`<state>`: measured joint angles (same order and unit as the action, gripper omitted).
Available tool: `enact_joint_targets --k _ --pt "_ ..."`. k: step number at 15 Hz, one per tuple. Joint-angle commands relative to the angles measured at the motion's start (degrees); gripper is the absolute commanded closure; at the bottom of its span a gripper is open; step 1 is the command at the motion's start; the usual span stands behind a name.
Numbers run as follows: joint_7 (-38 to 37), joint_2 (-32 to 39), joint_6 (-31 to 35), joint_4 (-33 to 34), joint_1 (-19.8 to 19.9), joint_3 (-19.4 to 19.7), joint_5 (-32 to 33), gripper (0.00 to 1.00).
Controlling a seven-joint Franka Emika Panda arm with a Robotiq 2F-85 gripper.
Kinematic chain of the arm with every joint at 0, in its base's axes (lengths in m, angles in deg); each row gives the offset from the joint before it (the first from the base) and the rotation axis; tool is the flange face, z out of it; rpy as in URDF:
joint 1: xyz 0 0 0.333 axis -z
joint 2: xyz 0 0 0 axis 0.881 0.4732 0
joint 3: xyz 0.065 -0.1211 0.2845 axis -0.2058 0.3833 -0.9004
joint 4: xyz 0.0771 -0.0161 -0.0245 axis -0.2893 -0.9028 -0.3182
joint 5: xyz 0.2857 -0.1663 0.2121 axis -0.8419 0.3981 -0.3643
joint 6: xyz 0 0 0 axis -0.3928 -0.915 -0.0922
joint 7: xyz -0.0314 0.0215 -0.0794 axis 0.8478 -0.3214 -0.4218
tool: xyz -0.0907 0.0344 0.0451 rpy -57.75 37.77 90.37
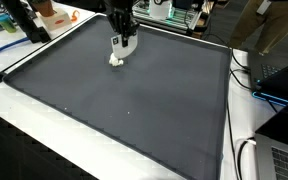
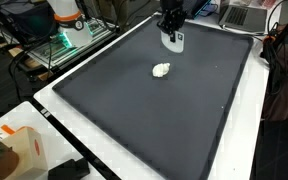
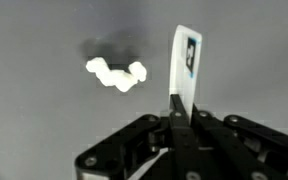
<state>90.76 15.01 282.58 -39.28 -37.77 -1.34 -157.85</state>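
My gripper (image 3: 178,108) is shut on a thin white card with a dark mark (image 3: 185,60), held upright above a dark grey mat (image 3: 44,120). A small white lumpy object (image 3: 116,73) lies on the mat just beyond and to the left of the card in the wrist view. In both exterior views the gripper (image 1: 122,32) (image 2: 171,24) hangs over the mat's far part with the card (image 1: 122,45) (image 2: 175,40) below it. The white lump (image 1: 115,61) (image 2: 161,70) lies on the mat close by, apart from the card.
The dark mat (image 1: 134,110) (image 2: 154,120) covers a white table (image 1: 24,140). An orange and white object (image 1: 54,14) and cables sit at the edges. A laptop (image 1: 284,160) stands at one corner, and a carton (image 2: 19,150) at another.
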Motion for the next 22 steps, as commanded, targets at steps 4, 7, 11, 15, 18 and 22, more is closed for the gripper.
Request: enact_joint_targets --k 4,7,11,15,18,22 --pt "1.54 -9.67 0.87 -10.56 11.26 -15.65 -0.74 0.99" --pt "0.92 -11.62 1.86 -14.53 17.82 -24.27 -0.73 0.99" --pt "0.72 -11.37 1.71 -14.17 18.85 -26.85 -0.66 0.96" --pt "0.67 -12.02 1.69 -15.84 20.71 -28.70 -0.68 0.96" --pt "-0.69 -12.89 1.71 -17.15 21.06 -27.72 -0.68 0.99" --pt "-3.43 -6.20 5.78 -18.28 26.68 -34.10 -0.27 0.99"
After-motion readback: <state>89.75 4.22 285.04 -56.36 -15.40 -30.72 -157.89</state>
